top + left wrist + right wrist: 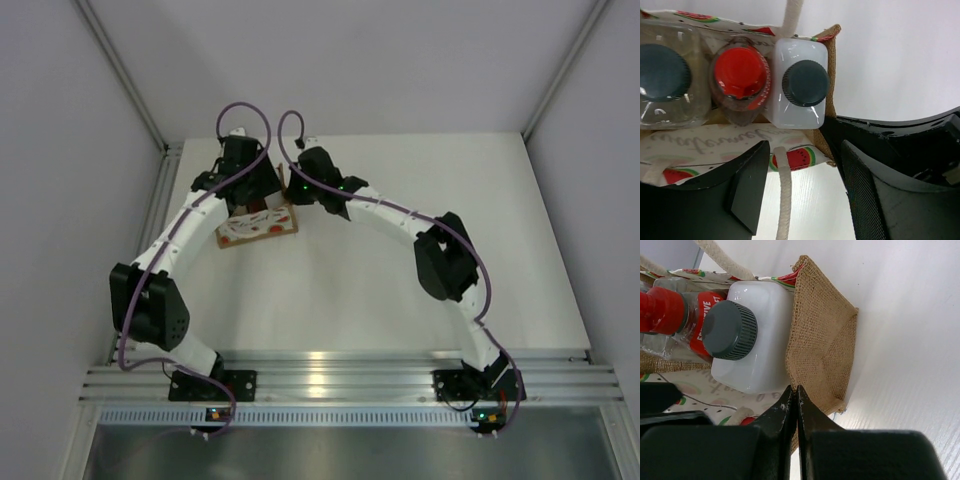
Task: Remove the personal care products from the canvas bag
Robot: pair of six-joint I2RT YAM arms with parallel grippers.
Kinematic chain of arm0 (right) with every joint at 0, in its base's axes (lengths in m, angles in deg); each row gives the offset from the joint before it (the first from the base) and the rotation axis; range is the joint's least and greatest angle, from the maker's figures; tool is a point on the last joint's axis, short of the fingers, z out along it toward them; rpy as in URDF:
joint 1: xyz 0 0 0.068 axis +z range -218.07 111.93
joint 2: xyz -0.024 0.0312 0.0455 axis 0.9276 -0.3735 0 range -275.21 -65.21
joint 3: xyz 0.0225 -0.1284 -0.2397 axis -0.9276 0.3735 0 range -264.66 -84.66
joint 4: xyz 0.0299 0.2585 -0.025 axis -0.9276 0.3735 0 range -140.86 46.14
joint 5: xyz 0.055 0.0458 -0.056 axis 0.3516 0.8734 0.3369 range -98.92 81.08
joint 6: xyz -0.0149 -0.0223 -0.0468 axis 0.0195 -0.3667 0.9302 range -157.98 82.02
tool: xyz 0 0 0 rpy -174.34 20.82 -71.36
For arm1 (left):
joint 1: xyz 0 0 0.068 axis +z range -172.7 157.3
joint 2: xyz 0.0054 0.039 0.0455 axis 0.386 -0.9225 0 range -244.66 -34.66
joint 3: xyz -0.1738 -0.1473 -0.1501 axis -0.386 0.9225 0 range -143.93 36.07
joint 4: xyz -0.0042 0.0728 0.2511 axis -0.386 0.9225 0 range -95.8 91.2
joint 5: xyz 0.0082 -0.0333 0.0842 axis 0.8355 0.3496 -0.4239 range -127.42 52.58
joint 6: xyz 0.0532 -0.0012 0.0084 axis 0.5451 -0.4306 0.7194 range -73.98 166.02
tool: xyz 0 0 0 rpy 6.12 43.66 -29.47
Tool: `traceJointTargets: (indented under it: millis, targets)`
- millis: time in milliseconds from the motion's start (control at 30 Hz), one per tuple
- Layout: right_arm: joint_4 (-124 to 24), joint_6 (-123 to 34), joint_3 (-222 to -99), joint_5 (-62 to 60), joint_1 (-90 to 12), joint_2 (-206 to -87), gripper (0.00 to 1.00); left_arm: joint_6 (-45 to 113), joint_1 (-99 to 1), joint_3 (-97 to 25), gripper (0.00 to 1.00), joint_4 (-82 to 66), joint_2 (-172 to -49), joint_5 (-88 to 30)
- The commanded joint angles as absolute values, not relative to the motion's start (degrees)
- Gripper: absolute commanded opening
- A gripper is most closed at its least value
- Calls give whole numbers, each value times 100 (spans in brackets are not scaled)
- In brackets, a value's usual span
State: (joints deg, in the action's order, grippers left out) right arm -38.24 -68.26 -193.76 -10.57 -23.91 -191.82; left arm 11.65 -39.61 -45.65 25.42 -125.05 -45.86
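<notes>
Canvas bag (258, 228) upright on bench (400, 290). Inside I see white bottle (765, 310) at bag's burlap end, red bottle (740, 75) next, clear bottle (662, 75) beyond. Right fingers (775, 420) pinched together on bag's burlap end wall. Left fingers (747, 190) spread wide over bag's patterned side, holding nothing

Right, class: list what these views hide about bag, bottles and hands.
Top view: inside the canvas bag, under both wrists.
Left wrist view: the clear bottle, cut by the left edge.
Right wrist view: label on the red bottle, behind the dark cap; whether the right hand pinches burlap, masked by its fingers.
</notes>
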Motion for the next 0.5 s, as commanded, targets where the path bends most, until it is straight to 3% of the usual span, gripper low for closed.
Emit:
traceJointTargets:
  millis: [0,467]
  targets:
    - [-3566,-6821,-19171,-927,-2439,-19133,0,1244,-4142,-4840,64,2136,-12728,-4848]
    - [-3583,-6760,-19057,-646,-2456,-19045,0,1640,-4318,-4866,61,2083,-13099,-5473]
